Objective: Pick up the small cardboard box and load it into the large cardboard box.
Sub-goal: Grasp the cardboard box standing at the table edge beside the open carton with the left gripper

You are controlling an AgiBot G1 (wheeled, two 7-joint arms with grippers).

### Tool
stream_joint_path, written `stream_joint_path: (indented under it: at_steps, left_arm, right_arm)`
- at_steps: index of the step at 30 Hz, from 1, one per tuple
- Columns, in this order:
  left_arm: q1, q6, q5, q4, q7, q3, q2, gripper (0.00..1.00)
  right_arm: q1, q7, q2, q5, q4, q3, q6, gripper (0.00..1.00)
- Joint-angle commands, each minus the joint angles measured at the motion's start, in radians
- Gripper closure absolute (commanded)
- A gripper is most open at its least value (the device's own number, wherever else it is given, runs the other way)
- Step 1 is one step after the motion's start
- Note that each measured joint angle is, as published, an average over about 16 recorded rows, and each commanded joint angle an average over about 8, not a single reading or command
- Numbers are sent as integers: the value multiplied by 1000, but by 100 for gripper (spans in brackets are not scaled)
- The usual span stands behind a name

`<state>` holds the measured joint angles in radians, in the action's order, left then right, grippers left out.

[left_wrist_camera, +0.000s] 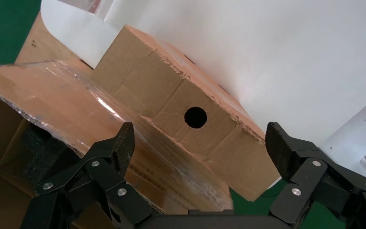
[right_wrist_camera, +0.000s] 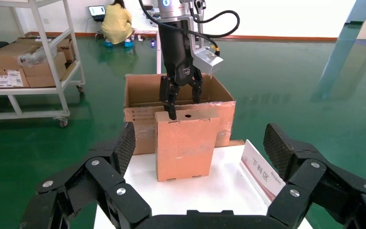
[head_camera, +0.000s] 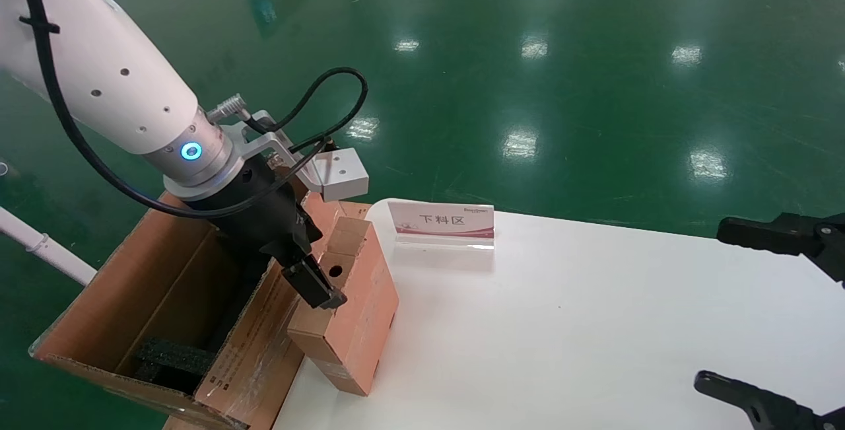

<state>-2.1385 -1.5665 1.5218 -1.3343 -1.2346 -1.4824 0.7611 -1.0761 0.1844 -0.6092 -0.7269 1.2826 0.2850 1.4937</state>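
Head view: left gripper sits low over the top end of the small cardboard box, at the seam where that box leans against the large cardboard box; one black finger overlaps the small box's upper face next to its round hole, the other is hidden, so grip state isn't clear from here. Small box stands upright, slightly tilted, on the left edge of the white table, touching the big carton's taped wall. Big carton is off the table edge, open on top, black foam at the bottom. A sign card stands on the table just behind the small box. Right gripper is parked at the far right of the table. Left wrist view: left gripper is spread wide, fingers either side of the small box, neither pad touching it; the hole faces the camera, big carton's glossy taped wall right against it. Right wrist view: right gripper is released, holding nothing, facing the small box from well back; left gripper is at the small box's top edge, big carton directly behind, sign card beside it on the table.
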Motion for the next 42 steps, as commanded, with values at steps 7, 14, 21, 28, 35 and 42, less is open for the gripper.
stream_joint_path:
  at_steps: [7, 14, 21, 28, 35, 42]
  left_arm:
    - [-26, 10, -24, 0, -50, -59, 3, 0]
    - [-60, 22, -2, -10, -80, -91, -5, 0]
    - [-82, 30, 17, -17, -87, -99, -11, 0]
    - [-72, 27, 11, -15, -84, -95, -9, 0]
    - [-66, 24, 6, -12, -82, -92, -8, 0]
    - [-64, 15, -11, 14, -78, -99, 2, 0]
  right_arm:
    - [0, 0, 0, 0, 0, 1, 0, 0]
    - [0, 0, 0, 0, 0, 1, -1, 0]
    - [0, -1, 1, 1, 0, 1, -1, 0]
    - [0, -1, 1, 1, 0, 1, -1, 0]
    - [0, -1, 1, 1, 0, 1, -1, 0]
    - [0, -1, 1, 1, -1, 1, -1, 0]
